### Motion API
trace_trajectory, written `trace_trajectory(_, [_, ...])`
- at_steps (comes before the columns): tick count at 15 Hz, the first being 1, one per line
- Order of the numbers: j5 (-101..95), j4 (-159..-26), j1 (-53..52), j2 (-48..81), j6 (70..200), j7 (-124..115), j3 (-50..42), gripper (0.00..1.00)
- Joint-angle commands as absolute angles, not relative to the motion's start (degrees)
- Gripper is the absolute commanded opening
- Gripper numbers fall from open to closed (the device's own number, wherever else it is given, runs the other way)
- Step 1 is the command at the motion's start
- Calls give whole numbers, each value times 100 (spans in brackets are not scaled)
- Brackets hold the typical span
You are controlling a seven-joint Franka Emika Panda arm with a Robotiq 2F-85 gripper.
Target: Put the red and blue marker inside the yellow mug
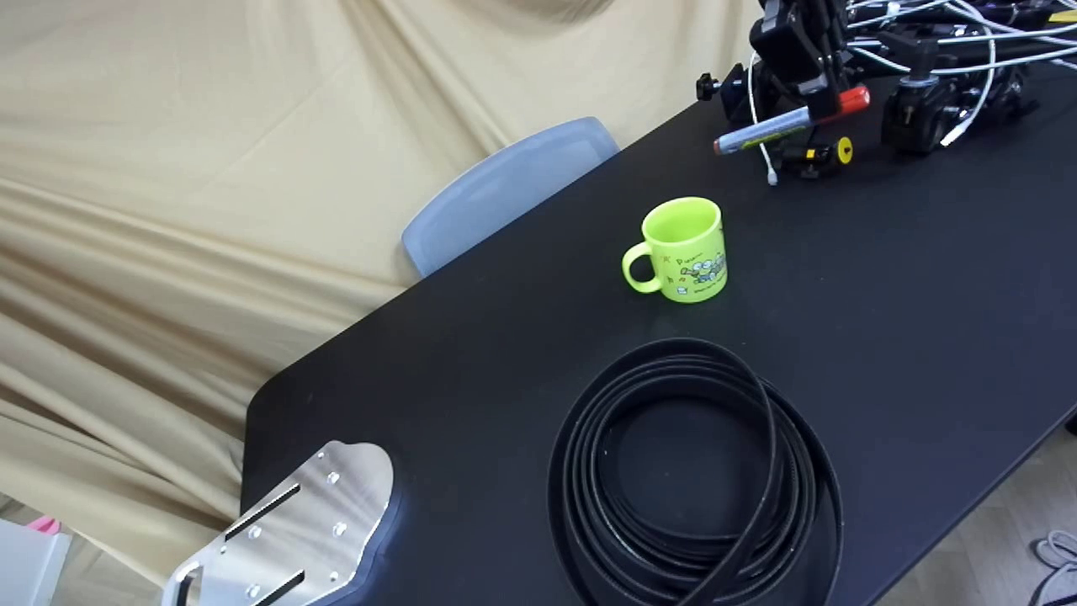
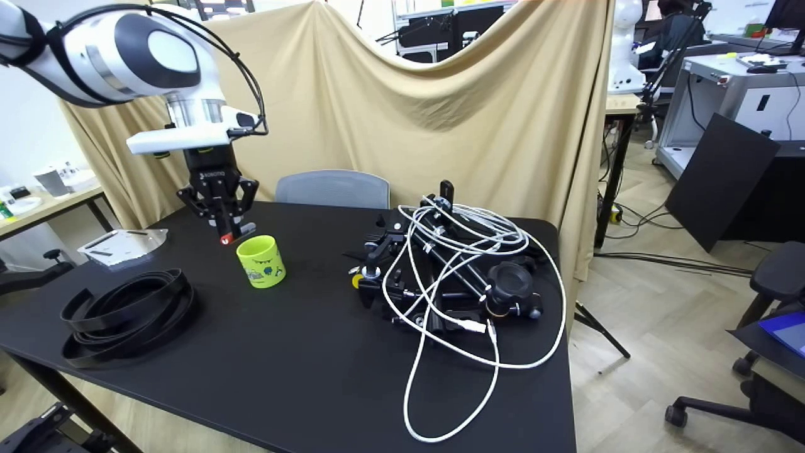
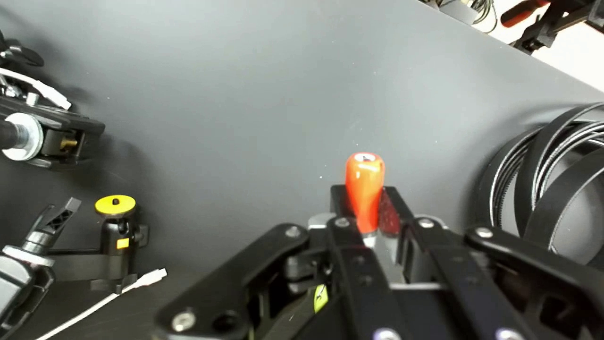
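Jaws, nearest in the wrist view, hold the marker (image 1: 778, 126) at its red-cap end, nearly level above the counter (image 1: 471, 404); mug (image 1: 688, 265) upright, at the marker's seven o'clock in an exterior view. Advised: tip barrel downward, centre over mouth, lower, release

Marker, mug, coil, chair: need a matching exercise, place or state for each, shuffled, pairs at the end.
Things
1. marker
2. mug
3. coil
4. chair

Places and states
A. black loops lying on the table
B. past the table's edge
C. held in the gripper
D. yellow-green, standing upright

Pairs: 1-C; 2-D; 3-A; 4-B
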State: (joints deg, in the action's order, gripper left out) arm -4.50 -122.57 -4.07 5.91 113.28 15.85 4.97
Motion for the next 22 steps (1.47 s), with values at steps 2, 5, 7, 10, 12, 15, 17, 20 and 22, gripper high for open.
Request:
trace_trajectory(2, [-117,-11356,-433,1189,10420,785,488,5])
trace_trajectory(5, [140,-10953,-453,1532,9949,498,513,5])
trace_trajectory(7, [304,-10691,-475,1763,9663,365,537,5])
trace_trajectory(10, [243,-10953,-451,1659,9897,613,540,20])
trace_trajectory(12, [238,-10963,-450,1686,9913,628,540,20])
trace_trajectory(15, [287,-10969,-428,1682,9866,705,547,5])
trace_trajectory(17, [197,-10815,-457,1805,9730,702,545,5])
trace_trajectory(20, [26,-10382,-532,2125,9280,552,539,5])
trace_trajectory(22, [-80,-10123,-578,2306,8962,452,526,5])
